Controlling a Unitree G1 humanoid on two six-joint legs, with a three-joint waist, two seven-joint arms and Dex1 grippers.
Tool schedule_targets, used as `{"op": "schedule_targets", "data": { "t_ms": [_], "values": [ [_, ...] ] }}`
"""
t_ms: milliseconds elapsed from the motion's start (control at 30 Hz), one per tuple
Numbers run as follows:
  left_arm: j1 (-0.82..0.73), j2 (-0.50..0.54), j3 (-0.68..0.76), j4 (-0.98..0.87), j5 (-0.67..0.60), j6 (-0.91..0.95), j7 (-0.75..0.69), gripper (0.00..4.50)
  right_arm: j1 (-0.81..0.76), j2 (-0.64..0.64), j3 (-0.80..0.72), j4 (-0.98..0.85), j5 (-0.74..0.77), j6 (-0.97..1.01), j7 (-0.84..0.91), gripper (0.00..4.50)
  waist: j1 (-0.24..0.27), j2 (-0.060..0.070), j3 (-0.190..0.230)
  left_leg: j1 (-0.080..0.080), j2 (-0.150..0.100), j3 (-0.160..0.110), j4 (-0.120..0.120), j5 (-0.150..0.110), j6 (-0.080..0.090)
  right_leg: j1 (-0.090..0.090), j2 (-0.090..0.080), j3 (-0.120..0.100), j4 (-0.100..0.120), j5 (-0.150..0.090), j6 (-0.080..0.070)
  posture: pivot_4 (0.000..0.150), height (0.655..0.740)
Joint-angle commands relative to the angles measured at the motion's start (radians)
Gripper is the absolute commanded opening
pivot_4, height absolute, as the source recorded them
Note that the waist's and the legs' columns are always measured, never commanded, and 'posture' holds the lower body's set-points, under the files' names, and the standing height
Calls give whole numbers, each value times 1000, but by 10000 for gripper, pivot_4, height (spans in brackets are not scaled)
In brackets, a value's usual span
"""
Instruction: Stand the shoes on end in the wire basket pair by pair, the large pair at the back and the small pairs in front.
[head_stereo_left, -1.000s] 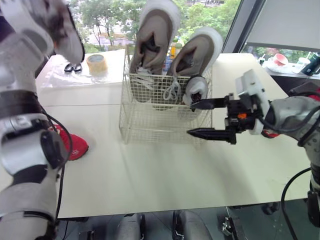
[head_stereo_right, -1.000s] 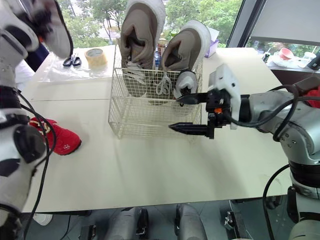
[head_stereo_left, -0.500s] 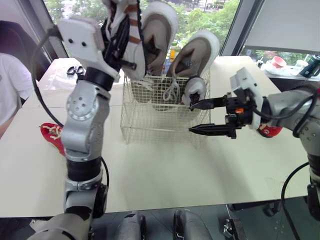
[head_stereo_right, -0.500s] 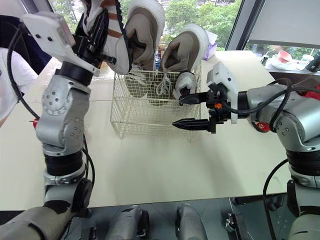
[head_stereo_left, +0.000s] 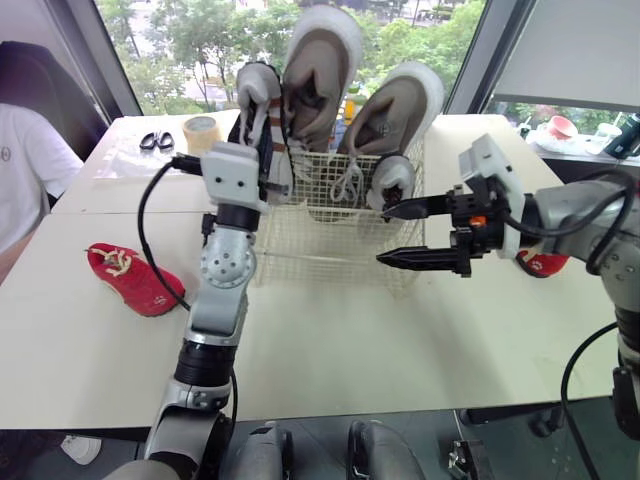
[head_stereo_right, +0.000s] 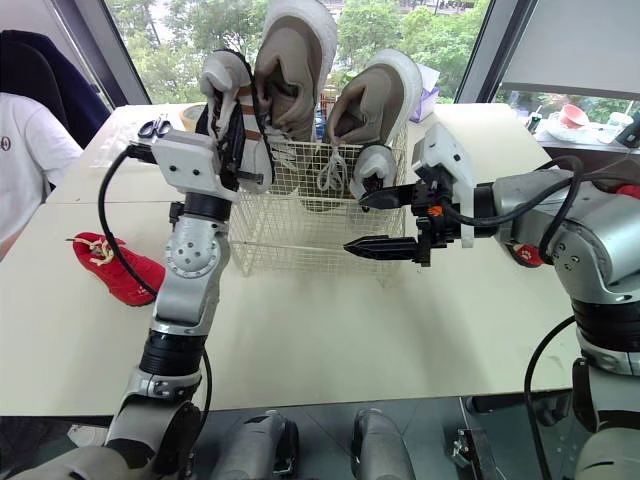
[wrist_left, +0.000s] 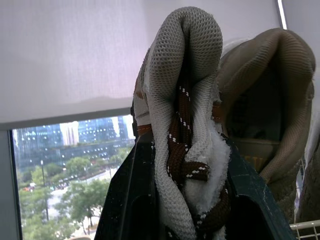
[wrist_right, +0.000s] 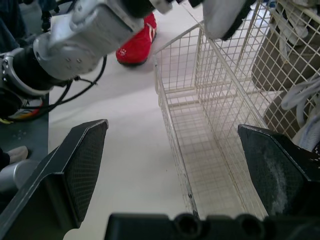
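The pale table (head_stereo_left: 330, 340) lay under both grippers, with windows (head_stereo_left: 180, 40) beyond. Between the grippers stood the wire basket (head_stereo_left: 320, 250), with two large tan shoes (head_stereo_left: 318, 60) on end at its far side. My left gripper (head_stereo_left: 265, 150) clamped a small white shoe (head_stereo_left: 258, 105) at the basket's left rim. My right gripper (head_stereo_left: 383, 235) hung wide open beside one small grey shoe (head_stereo_left: 392, 180) inside. Two red shoes (head_stereo_left: 130, 280) lay outside the basket, one beyond each arm.

An office-like room: a pale counter (head_stereo_left: 330, 340) beside tall windows (head_stereo_left: 150, 60) with a roller blind (head_stereo_left: 580, 45), trees (head_stereo_left: 195, 30) outside.
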Motion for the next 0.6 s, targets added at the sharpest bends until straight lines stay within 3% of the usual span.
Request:
{"op": "schedule_targets", "data": {
  "t_ms": [33, 300, 533, 600],
  "values": [
    [-19, -10, -28, 61, 45, -74, 16, 7206, -28, -2, -43, -32, 25, 11, -10, 45000, 0, 0, 0, 0, 0, 0, 0, 0, 0, 0, 0, 0, 0, 0, 0, 1500, 7400],
    [39, -47, -61, 173, -20, -93, -82, 7206, -13, -2, -60, -55, 40, 30, -35, 45000, 18, 0, 0, 0, 0, 1, 0, 0, 1, 0, -1, -1, 0, 0, 0, 1500, 7400],
    [133, 0, -78, -12, -21, 63, -179, 7206, 2, 2, -60, -53, 39, 18, -43, 45000, 18, 0, 0, 0, 0, 1, 0, -1, 2, -1, -2, -1, 0, 0, 0, 1500, 7400],
    [156, 5, -72, -66, -57, 98, -204, 17351, 5, 6, -55, -49, 34, 10, -43, 45000, 17, 1, 0, 0, 0, 1, -1, -2, 3, -1, -2, -1, -1, 0, 0, 1500, 7400]
  ]
}}
